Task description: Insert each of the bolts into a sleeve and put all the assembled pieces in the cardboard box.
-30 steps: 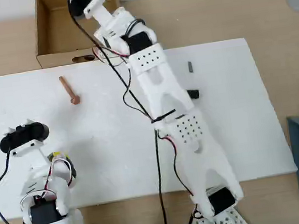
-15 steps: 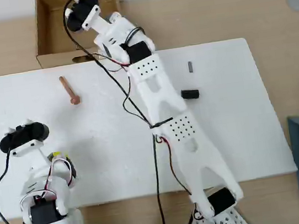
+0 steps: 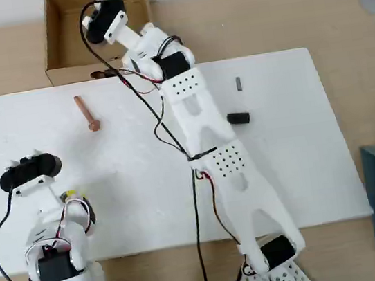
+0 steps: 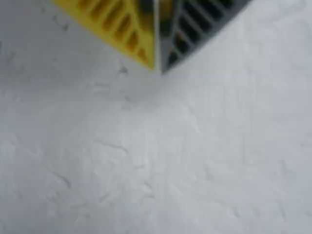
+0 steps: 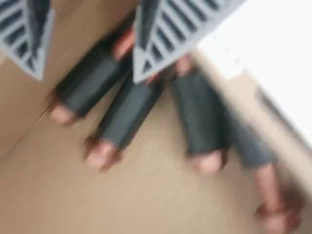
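Right wrist view: right gripper (image 5: 90,73) spread above assembled pieces (image 5: 129,112) beside the cardboard box (image 5: 146,204) wall. Left gripper (image 4: 157,63) pressed together over white mat (image 4: 156,161).

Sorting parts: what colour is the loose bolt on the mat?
Bolt: copper-brown, best in high view.

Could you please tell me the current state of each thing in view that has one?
Cardboard box: open at the top, holding assembled pieces.
Assembled pieces: bolts inside sleeves, lying on the box floor.
Right tool: open, empty, above those pieces.
Left tool: shut, empty, above the white mat.
Bolt: lying loose on the mat, no sleeve.
Sleeve: lying on the mat, apart from the bolt.
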